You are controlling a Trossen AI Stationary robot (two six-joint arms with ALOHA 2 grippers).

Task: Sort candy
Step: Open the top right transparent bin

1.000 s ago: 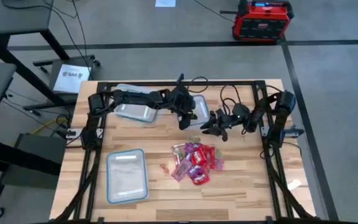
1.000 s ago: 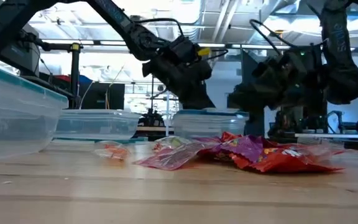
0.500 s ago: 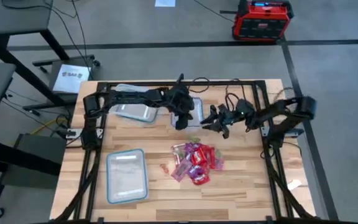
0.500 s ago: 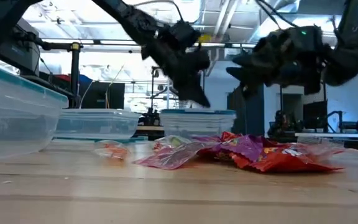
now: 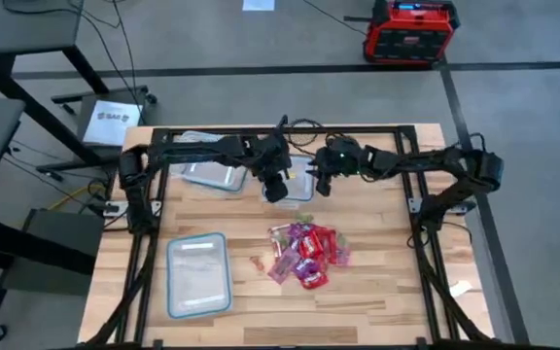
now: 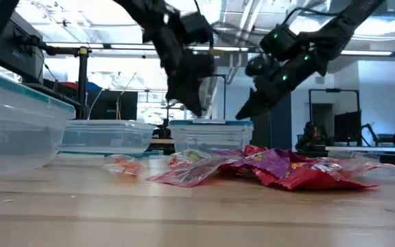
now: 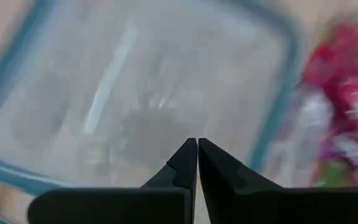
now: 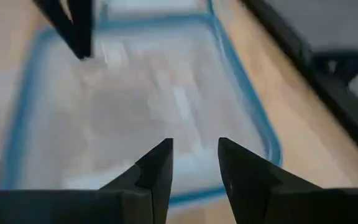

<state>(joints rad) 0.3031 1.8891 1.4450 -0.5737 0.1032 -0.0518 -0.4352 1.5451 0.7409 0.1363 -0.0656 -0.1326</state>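
My left gripper (image 7: 197,144) is pinched shut with nothing in it. My right gripper (image 8: 194,149) is a little open, empty, over a clear box (image 8: 142,106). The candy (image 5: 305,252) sits piled near both. Almost all sorting is left, I think.

Candy (image 5: 304,255) heaped mid-counter (image 5: 377,301); one container (image 5: 198,274) to its left, two containers (image 5: 212,172) at the back; both grippers over the right back container (image 5: 299,165).
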